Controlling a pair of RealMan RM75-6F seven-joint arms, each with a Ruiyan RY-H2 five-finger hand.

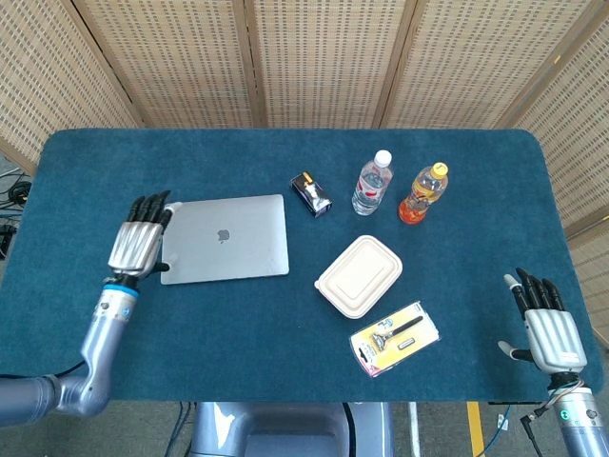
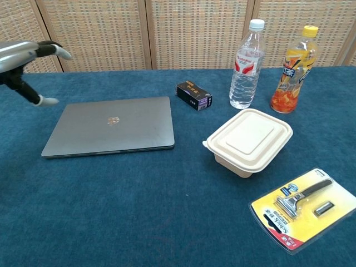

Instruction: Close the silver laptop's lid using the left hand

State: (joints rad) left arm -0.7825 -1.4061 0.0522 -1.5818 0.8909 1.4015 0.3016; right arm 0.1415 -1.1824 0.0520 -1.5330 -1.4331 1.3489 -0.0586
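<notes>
The silver laptop [image 1: 229,237] [image 2: 110,132] lies flat on the blue table with its lid down, logo facing up. My left hand [image 1: 139,244] [image 2: 25,58] hovers just off the laptop's left edge, raised above the table, fingers extended and apart, holding nothing. My right hand [image 1: 547,324] stays at the table's front right corner, fingers spread, empty; the chest view does not show it.
A small dark box [image 1: 311,193] lies right of the laptop. A clear water bottle [image 1: 372,183] and an orange drink bottle [image 1: 423,193] stand behind a white clamshell container [image 1: 359,276]. A packaged razor [image 1: 394,338] lies near the front edge.
</notes>
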